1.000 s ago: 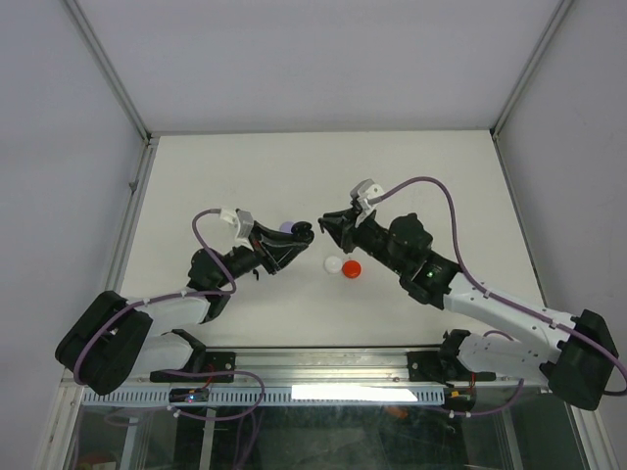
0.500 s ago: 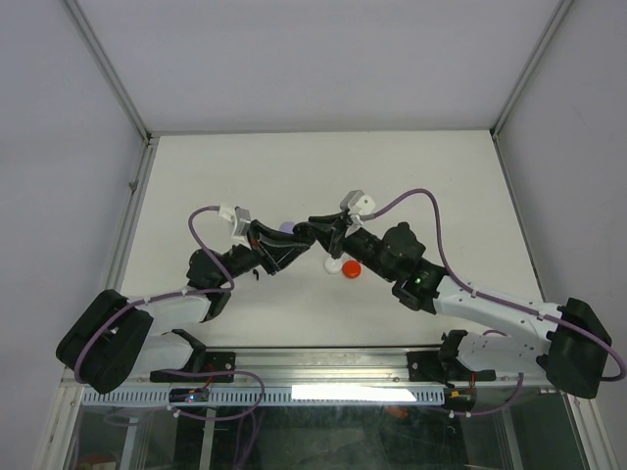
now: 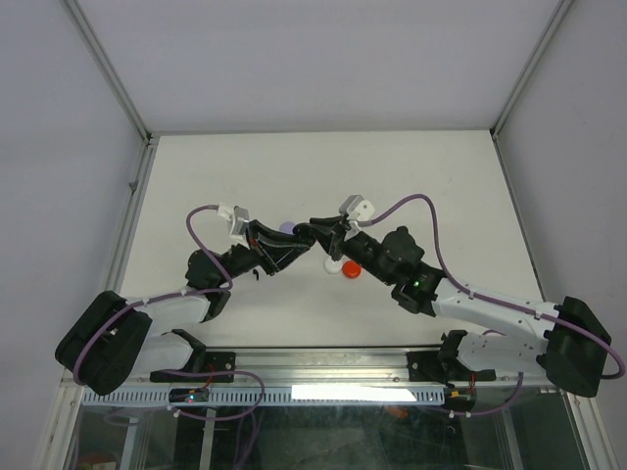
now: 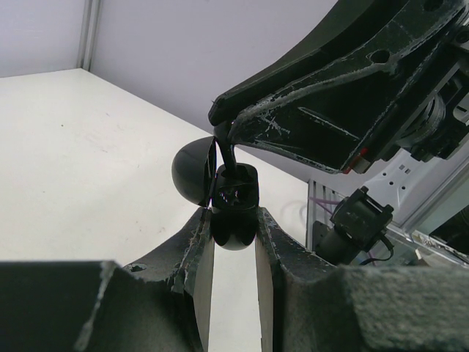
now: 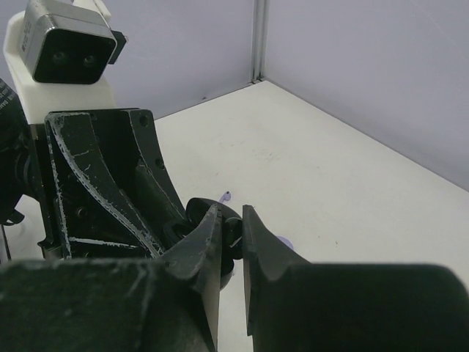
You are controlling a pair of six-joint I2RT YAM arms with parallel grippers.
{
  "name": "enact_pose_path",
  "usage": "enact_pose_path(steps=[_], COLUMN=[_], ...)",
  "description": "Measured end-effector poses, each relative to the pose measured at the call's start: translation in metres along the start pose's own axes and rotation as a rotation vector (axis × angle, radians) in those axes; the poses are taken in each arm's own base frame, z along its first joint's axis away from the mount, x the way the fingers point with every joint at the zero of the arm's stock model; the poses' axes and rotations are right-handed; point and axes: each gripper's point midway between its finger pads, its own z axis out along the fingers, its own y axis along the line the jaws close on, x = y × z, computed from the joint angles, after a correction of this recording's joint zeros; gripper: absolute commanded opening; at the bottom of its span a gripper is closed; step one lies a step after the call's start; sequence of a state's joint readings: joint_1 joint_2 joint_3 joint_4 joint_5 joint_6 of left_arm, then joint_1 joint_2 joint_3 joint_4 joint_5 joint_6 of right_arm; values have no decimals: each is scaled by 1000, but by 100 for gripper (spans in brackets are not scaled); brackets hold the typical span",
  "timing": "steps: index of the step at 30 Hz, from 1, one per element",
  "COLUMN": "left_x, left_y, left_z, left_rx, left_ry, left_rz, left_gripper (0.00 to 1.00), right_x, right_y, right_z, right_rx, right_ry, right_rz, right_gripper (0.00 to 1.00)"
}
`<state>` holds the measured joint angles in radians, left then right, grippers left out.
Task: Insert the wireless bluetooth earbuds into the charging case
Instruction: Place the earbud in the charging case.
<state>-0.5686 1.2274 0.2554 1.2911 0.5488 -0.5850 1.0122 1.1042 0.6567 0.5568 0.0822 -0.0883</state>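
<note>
My left gripper [image 4: 233, 220] is shut on a round black charging case [image 4: 234, 236] and holds it above the table with its lid [image 4: 193, 173] swung open. My right gripper [image 5: 231, 218] is shut on a black earbud [image 5: 234, 236], whose tip sits in the case's open well [image 4: 236, 189]. In the top view the two grippers meet tip to tip, the left [image 3: 305, 235] against the right [image 3: 319, 229]. A purple earbud [image 5: 225, 196] lies on the table beyond the case.
A white round case [image 3: 334, 264] and a red round case [image 3: 351, 268] lie on the table under my right arm. A purple round case [image 3: 286, 226] lies behind my left gripper. Enclosure walls ring the white table [image 3: 411, 176].
My right arm has swung left and brought its fingertips and the black earbud onto the open case in my left gripper. The left arm has barely moved.
</note>
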Motion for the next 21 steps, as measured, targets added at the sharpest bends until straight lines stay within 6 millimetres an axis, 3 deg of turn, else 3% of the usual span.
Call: enact_pose_path(steps=[21], left_x=[-4], left_y=[-3], left_z=[0], left_rx=[8], left_ry=[-12], left_rz=[-1], left_gripper=[0], right_x=[-10], right_y=[12], right_z=[-2], right_rx=[-29], right_ry=[-48], right_rz=[53], right_gripper=[9])
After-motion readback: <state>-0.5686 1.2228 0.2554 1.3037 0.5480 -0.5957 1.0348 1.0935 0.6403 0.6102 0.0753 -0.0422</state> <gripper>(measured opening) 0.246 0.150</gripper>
